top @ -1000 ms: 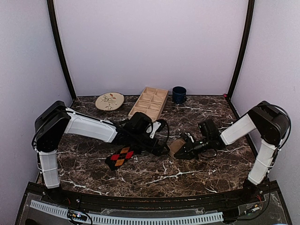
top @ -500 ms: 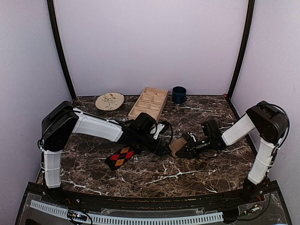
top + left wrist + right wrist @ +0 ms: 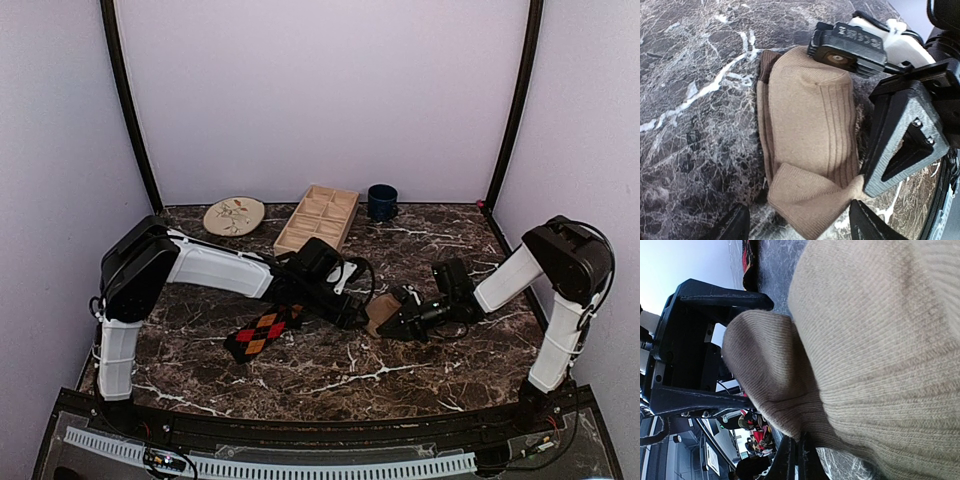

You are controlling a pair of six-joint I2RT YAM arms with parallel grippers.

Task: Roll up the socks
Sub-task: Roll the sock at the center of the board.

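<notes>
Not far along at all, going by the tan sock (image 3: 810, 135): lies flat near the middle of the table (image 3: 440, 360), a touch toward 4 o'clock, with just one end flipped over into a first fold and no proper roll yet. Could be one sock or two stacked, can't tell from the layered edge. Boxed in by both claws. Left gripper (image 3: 352, 316) on its 9 o'clock side, wide open, straddling that folded end without squeezing anything. Right gripper (image 3: 393, 322) on the 3 o'clock side, fingers closed together on the sock's edge, with the right wrist view stuffed full of knit. Then the argyle sock (image 3: 262, 332) at about 8 o'clock from the tan one, stretched out flat with nothing on it. So pretty much everything left, I'd say: finish rolling the tan one, then do the argyle, or roll both together if meant as a pair. Count-wise: two socks for sure (one tan, one argyle), two arms, and along the back one plate (image 3: 234, 215) at 11 o'clock, one wooden tray (image 3: 318, 220) at 12, one blue mug (image 3: 381, 202) at 1, all well apart from the socks.
</notes>
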